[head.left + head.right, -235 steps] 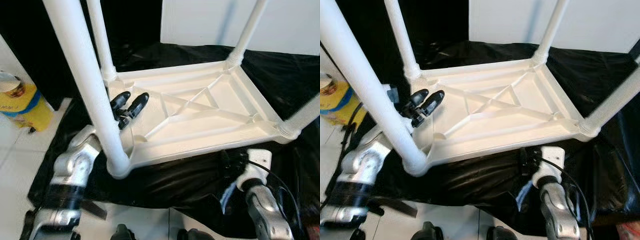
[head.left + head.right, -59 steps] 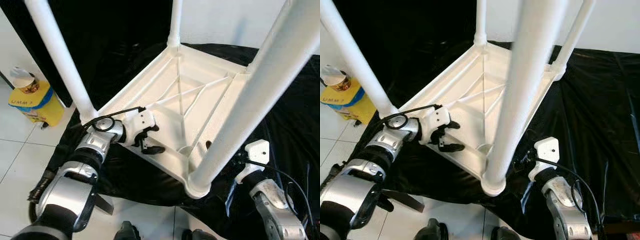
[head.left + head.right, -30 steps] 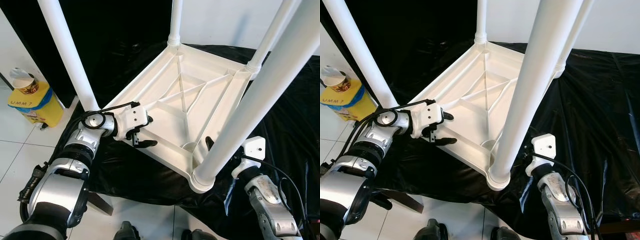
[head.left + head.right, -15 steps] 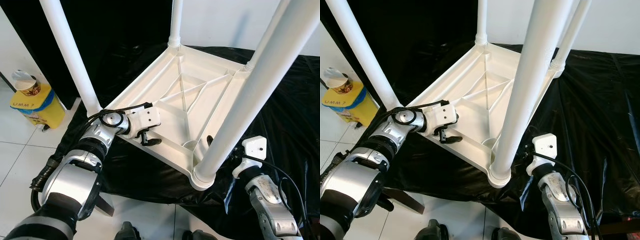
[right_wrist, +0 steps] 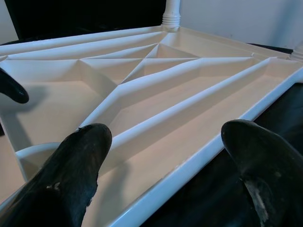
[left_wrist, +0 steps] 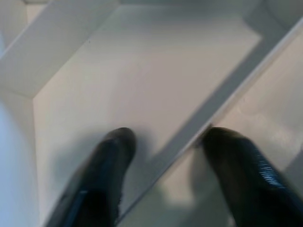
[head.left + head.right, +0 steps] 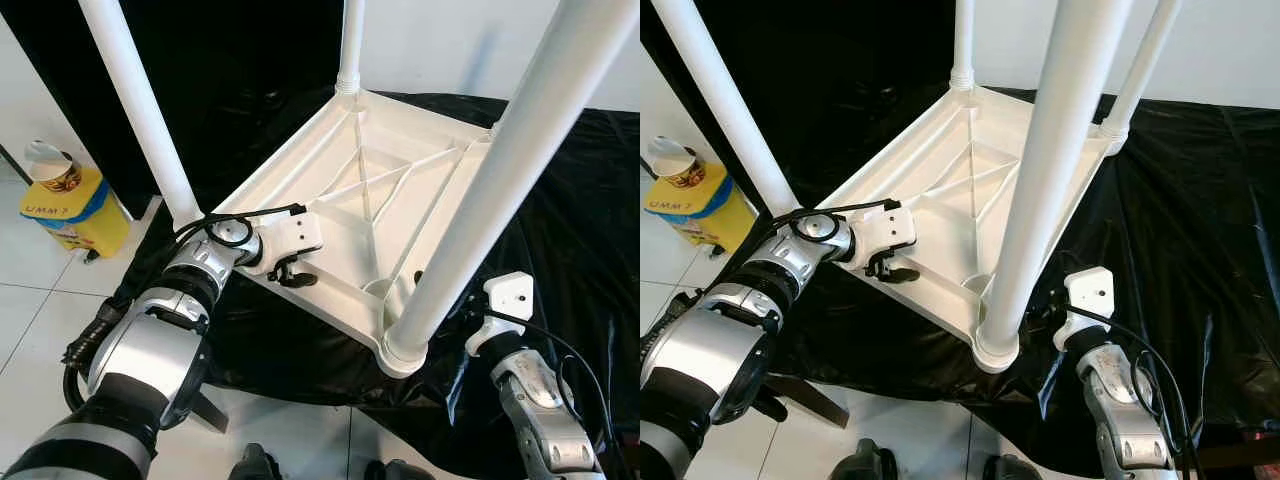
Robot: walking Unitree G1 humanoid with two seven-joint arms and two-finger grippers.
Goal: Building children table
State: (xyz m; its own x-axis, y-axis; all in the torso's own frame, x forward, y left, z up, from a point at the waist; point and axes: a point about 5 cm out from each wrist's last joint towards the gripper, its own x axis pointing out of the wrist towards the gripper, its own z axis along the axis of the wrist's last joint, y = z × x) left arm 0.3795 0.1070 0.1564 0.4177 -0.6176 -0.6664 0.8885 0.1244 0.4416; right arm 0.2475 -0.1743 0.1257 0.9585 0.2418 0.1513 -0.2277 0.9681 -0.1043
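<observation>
A white plastic children's table lies upside down on a black plastic sheet spread over a work table, its four white legs fitted at the corners & pointing up toward the camera. The ribbed underside, w/ its crossed diagonal braces, faces upward.

The left hand sits at the table's near-left rim, its two black fingers spread apart & straddling one raised rib on the underside, tips touching the plastic either side; it is open, not clamped on anything.

The right hand is at the near-right edge, just beside the closest leg. Seen from its wrist camera, its fingers stand wide apart on either side of the table's rim, one over the underside, the other over the black sheet — open, gripping nothing.

A yellow & blue container w/ a small cup on top stands on the floor at far left, well apart from the table.
</observation>
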